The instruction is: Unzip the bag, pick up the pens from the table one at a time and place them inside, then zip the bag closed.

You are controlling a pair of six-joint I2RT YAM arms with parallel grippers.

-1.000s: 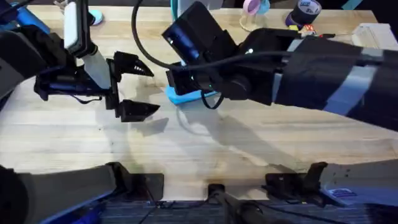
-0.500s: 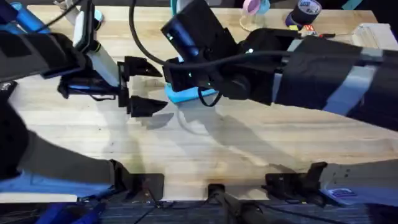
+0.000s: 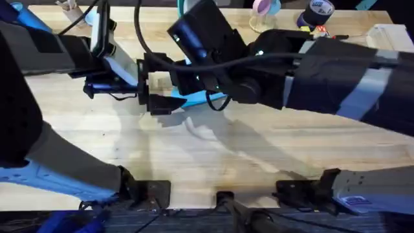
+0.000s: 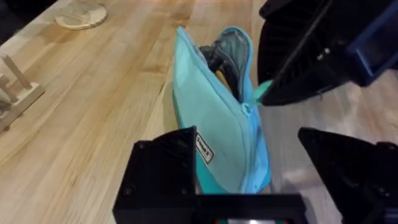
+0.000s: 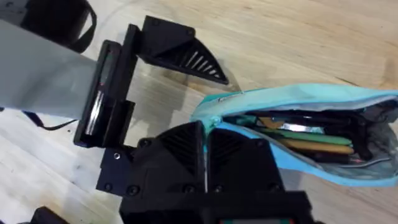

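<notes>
The light blue bag (image 4: pixel 217 118) lies on the table (image 3: pixel 213 162), its zipper partly undone and its far part gaping. Several pens (image 5: pixel 305 140) lie inside, one of them yellow. My right gripper (image 5: pixel 205 134) is shut on the zipper pull (image 4: pixel 260 93) at the edge of the opening. From the left, my left gripper (image 3: pixel 158 84) stands open with one finger on each side of the bag's closed end (image 4: pixel 245 134), not touching it as far as I can see.
Tape rolls (image 3: pixel 320 10) and a pink object (image 3: pixel 262 6) stand along the far edge, with a white box (image 3: pixel 388 32) at the far right. A wooden disc (image 4: pixel 81 12) and a small wooden stand (image 4: pixel 15 93) lie left of the bag.
My left gripper has moved right, from well clear of the bag to straddling its near end. The right arm and the bag have stayed put.
</notes>
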